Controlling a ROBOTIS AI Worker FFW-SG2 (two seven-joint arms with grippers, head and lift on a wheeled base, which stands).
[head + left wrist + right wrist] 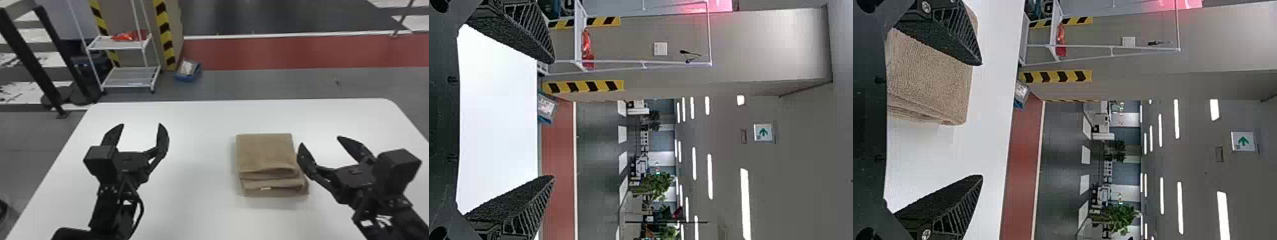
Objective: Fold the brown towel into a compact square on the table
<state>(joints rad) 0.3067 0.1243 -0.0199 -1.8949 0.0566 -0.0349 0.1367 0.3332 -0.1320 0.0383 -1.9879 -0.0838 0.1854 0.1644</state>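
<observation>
Beyond both sets of jaws, I see a blue bin (181,77) containing a pale item (187,67). Left gripper (141,124): jaws spread. Right gripper (320,140): jaws spread; brown towel (265,151) adjacent to its inner finger, between the grippers, folded, napped, layered, near-square, on the smooth white table (198,127).

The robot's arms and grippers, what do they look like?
All black! The left gripper and right gripper each have two pointy fingers with ridges, and a boxy block alongside. A black cable loops by the left arm. The right gripper has silvery screws.
</observation>
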